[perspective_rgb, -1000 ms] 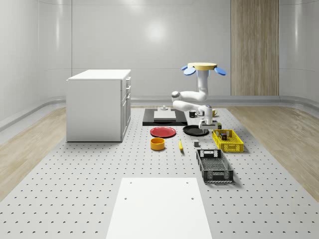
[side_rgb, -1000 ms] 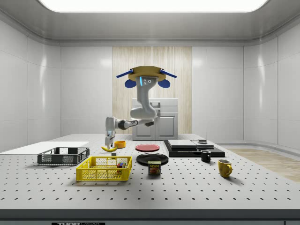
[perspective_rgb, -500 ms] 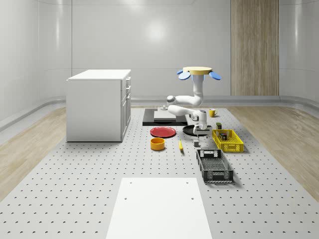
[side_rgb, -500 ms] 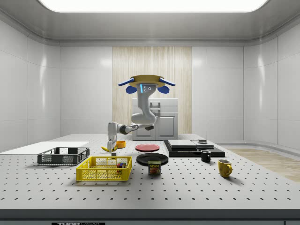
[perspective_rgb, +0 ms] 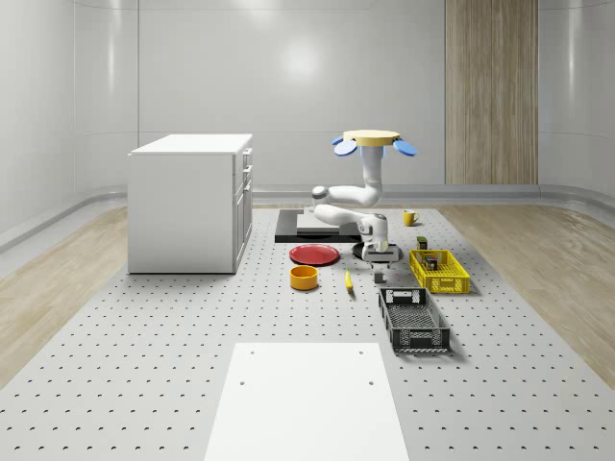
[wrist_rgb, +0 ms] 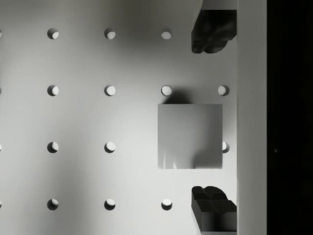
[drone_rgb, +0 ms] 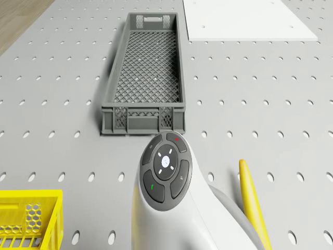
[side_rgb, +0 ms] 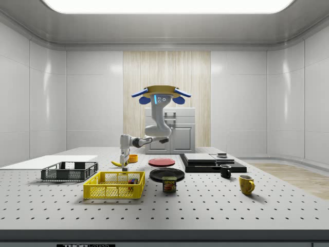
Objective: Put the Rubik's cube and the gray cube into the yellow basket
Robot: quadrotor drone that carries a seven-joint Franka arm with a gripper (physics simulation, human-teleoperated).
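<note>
The drone (perspective_rgb: 371, 140) hovers above the perforated table (perspective_rgb: 173, 336), over the ground between the black plate (side_rgb: 167, 174) and the yellow basket (perspective_rgb: 439, 272), with the arm folded down so that the gripper (perspective_rgb: 380, 259) hangs low over the table surface. In the wrist view the gray cube (wrist_rgb: 190, 136) sits flat on the table directly under the gripper (wrist_rgb: 212, 120), between the two fingertips (wrist_rgb: 211, 32), which stand spread apart on opposite sides of it and clear of its faces; nothing is pinched. In the whole-scene view the gray cube (perspective_rgb: 380, 277) lies just beside the near end of the banana (perspective_rgb: 348, 279) and a short way from the yellow basket, toward the whole-scene view's left of it. A small multicoloured object, taken to be the Rubik's cube (side_rgb: 132, 181), rests inside the yellow basket (side_rgb: 114, 185) in the side view, so that half of the task appears complete. The step in hand is judged to be the approach to grasp the gray cube. The next move calls for a straight descent until the fingertips bracket the cube's sides, then closure, a lift, and carriage over the basket rim. The cube lies somewhat off centre in the wrist view, so a small lateral correction may be needed first.
</note>
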